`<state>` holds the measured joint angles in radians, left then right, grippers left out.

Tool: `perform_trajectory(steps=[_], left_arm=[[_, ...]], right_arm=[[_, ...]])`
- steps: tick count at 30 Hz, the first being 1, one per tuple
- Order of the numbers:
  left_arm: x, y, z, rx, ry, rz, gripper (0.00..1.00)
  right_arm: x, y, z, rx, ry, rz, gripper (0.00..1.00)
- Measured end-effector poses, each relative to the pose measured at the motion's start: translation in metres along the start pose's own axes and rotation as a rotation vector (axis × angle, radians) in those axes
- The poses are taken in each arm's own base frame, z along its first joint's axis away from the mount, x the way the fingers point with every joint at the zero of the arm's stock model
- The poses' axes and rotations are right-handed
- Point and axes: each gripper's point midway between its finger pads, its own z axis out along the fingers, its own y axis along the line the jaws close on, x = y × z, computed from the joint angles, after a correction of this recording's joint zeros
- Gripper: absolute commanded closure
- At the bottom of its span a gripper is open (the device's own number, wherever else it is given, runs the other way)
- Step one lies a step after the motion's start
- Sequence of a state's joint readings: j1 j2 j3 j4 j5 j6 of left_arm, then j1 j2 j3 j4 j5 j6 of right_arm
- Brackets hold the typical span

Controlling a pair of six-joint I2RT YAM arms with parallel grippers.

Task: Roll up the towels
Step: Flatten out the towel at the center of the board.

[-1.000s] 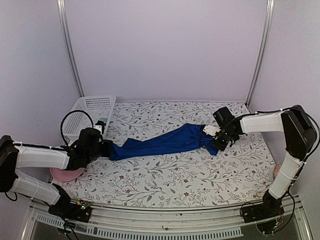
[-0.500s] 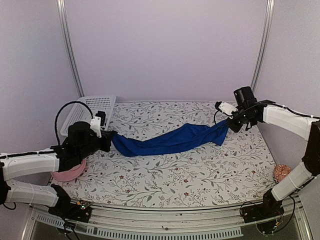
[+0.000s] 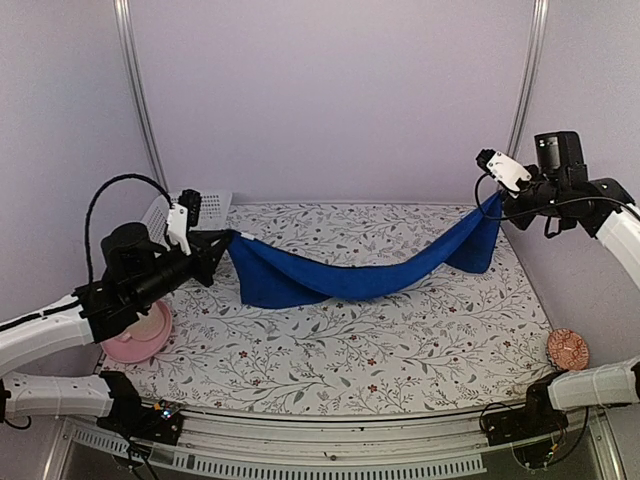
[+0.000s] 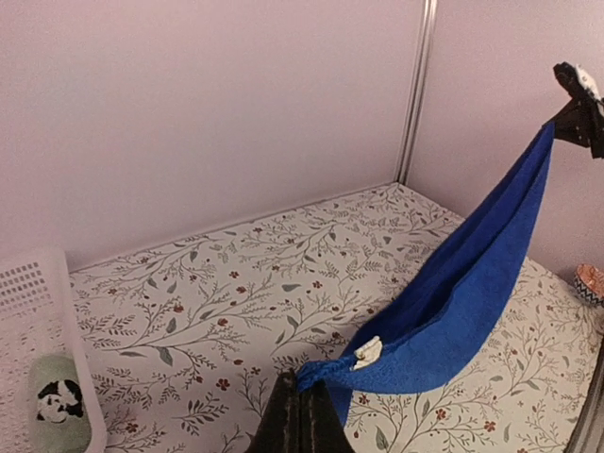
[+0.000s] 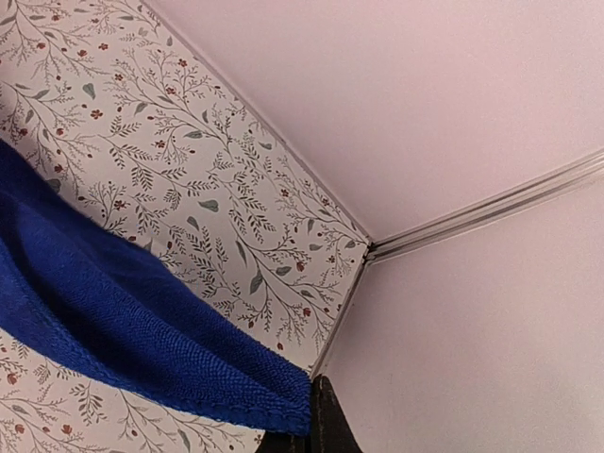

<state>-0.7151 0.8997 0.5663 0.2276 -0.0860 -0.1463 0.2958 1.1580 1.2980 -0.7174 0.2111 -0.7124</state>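
The long royal-blue towel hangs stretched between both grippers, sagging lowest near its left end, close over the flowered table. My left gripper is shut on the towel's left corner, raised above the table's left side. In the left wrist view the pinched corner sits at the gripper, a small white tag beside it, and the towel climbs away to the right. My right gripper holds the other end high by the back right corner. The right wrist view has that gripper shut on the towel's hem.
A white perforated basket stands at the back left; a pale green thing with a black-and-white figure lies in it. A pink bowl sits under the left arm. A small brownish round thing lies at the front right.
Both grippers have risen and moved apart, the right one up toward the back right corner. The blue towel has come up off the table and now hangs between them.
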Motion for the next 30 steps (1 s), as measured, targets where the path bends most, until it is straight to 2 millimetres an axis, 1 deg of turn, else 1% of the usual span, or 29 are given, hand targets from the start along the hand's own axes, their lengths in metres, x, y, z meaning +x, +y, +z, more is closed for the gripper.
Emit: perform_trajectory(steps=[4,6,8,10,11,12,13,14,16,17,18,19,20,21,23,25,26,27,29,30], left_arm=[[-0.055,0.011,-0.029,-0.07,-0.144,-0.01,1.0],[-0.085,0.017,-0.048,-0.108,-0.23,-0.021,1.0],[-0.103,0.024,-0.061,-0.145,-0.284,-0.033,1.0],[-0.112,0.031,-0.067,-0.19,-0.31,-0.046,1.0],[-0.111,0.036,-0.066,-0.218,-0.304,-0.053,1.0],[-0.106,0.039,-0.06,-0.242,-0.285,-0.058,1.0],[-0.097,0.043,-0.051,-0.266,-0.251,-0.06,1.0],[-0.087,0.047,-0.042,-0.283,-0.216,-0.061,1.0],[-0.058,0.057,-0.016,-0.321,-0.12,-0.064,1.0],[-0.042,0.064,-0.003,-0.34,-0.07,-0.068,1.0],[-0.021,0.073,0.011,-0.363,-0.008,-0.072,1.0],[0.001,0.082,0.024,-0.385,0.055,-0.078,1.0],[0.022,0.09,0.035,-0.403,0.114,-0.081,1.0],[0.041,0.096,0.045,-0.419,0.166,-0.086,1.0],[0.067,0.106,0.066,-0.442,0.243,-0.087,1.0],[0.079,0.112,0.094,-0.452,0.28,-0.088,1.0],[0.083,0.116,0.11,-0.455,0.288,-0.089,1.0],[0.085,0.12,0.126,-0.459,0.292,-0.09,1.0],[0.091,0.128,0.154,-0.47,0.294,-0.088,1.0],[0.093,0.131,0.163,-0.476,0.294,-0.085,1.0]], right_arm=[[-0.008,-0.021,-0.035,0.062,-0.042,0.014,0.97],[-0.013,-0.031,-0.052,0.085,-0.068,0.022,0.97],[-0.015,-0.036,-0.065,0.097,-0.084,0.026,0.97],[-0.013,-0.035,-0.071,0.097,-0.086,0.027,0.97],[-0.01,-0.033,-0.069,0.091,-0.076,0.025,0.97],[-0.006,-0.03,-0.065,0.085,-0.061,0.022,0.96],[-0.001,-0.024,-0.056,0.074,-0.038,0.017,0.96],[0.007,-0.018,-0.044,0.06,0.0,0.01,0.96],[0.024,-0.004,-0.01,0.012,0.09,-0.004,0.96],[0.035,0.003,0.012,-0.018,0.148,-0.009,0.96],[0.045,0.012,0.039,-0.056,0.208,-0.019,0.96],[0.054,0.012,0.054,-0.065,0.246,-0.013,0.96],[0.071,0.018,0.082,-0.097,0.314,-0.014,0.96],[0.081,0.023,0.1,-0.12,0.355,-0.017,0.96],[0.105,0.031,0.142,-0.165,0.448,-0.022,0.94],[0.118,0.03,0.177,-0.184,0.507,-0.024,0.94],[0.12,0.028,0.193,-0.185,0.519,-0.024,0.94],[0.12,0.023,0.214,-0.173,0.525,-0.02,0.95],[0.121,0.016,0.242,-0.151,0.531,-0.015,0.95],[0.122,0.014,0.252,-0.141,0.533,-0.014,0.95]])
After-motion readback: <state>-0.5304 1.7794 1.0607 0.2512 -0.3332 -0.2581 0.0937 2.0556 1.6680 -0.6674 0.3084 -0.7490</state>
